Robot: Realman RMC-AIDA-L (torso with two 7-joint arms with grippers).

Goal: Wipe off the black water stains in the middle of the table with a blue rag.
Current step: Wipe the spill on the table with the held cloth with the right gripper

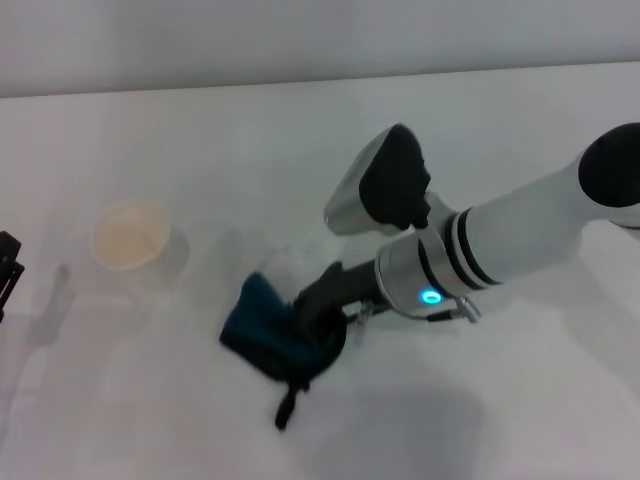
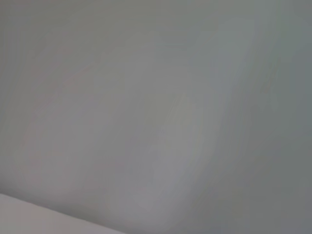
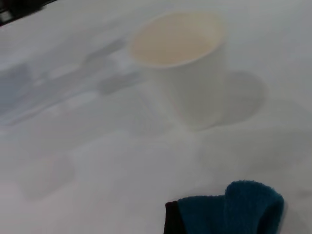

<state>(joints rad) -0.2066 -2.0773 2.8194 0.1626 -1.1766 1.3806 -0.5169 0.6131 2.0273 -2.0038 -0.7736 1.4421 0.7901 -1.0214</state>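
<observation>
Teal-blue cloth fills my right gripper [image 1: 318, 318]: my dark fingers are closed on the blue rag [image 1: 272, 330], pressing it flat-bunched against the table [image 1: 200, 130] near the middle, its black loop tag trailing toward me. My wrist stands low and tilted over it, the forearm reaching in from the right. I see no black water stains anywhere on the bare surface around the cloth; I judge they either lie under the rag or are already taken up, and I cannot tell which. Just beyond the rag, to my left, stands a white paper cup [image 1: 131, 234], upright and apart from the cloth; in my right wrist view it looms close behind the rag's folded edge [image 3: 243, 207]. That is my worry: a wide stroke to the left could knock the light cup over or shove it along. A loose pinch could also let the rag slip out mid-stroke. My left gripper [image 1: 8, 268] sits parked at the far left edge; whether it is apart or together I cannot tell.
</observation>
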